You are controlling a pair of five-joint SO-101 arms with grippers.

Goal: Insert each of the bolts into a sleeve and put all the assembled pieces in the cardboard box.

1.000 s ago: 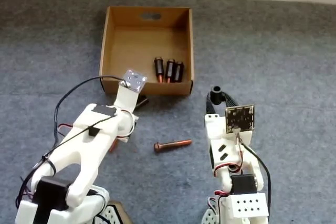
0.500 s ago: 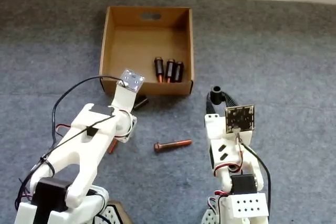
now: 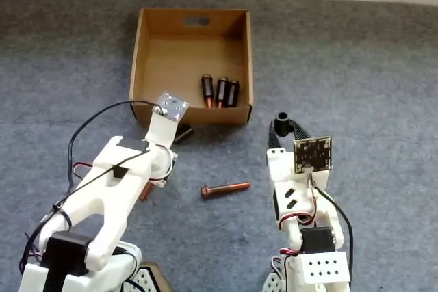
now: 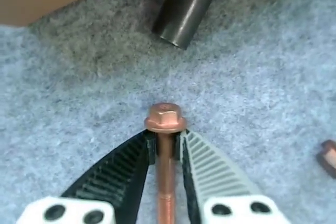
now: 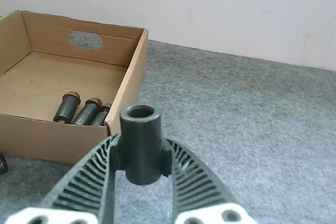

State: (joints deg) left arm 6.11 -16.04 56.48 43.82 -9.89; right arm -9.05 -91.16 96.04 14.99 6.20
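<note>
The left end effector (image 4: 167, 144) is part open around the bolt's shank just under the head. If it closes with so short a grip, I judge the bolt could pivot or slide back between the fingers if its head meets anything off-axis. The lying sleeve (image 4: 188, 6) ahead of it rests free on the grey worktop (image 3: 356, 66), just beside the near wall of the cardboard box (image 3: 140, 52). A nudge could roll it or jam it against that wall rather than seat a bolt. The other bolt (image 3: 224, 188) lies between the two arms, and a sweep from either arm could knock it away. The right end effector (image 5: 140, 156) clamps the upright sleeve (image 5: 139, 129) around its lower half, bore facing up. A bolt pressed in off-centre might tilt the sleeve in the fingers or push it down through them. Three assembled pieces (image 3: 220, 91) already lie in the box near its near wall.

The left arm stretches forward from its base at the near left, its wrist low and close to the box's near wall, and the end effector points toward the lying sleeve. The right arm stands folded close to its base, its end effector holding the sleeve near the box's near right corner.
</note>
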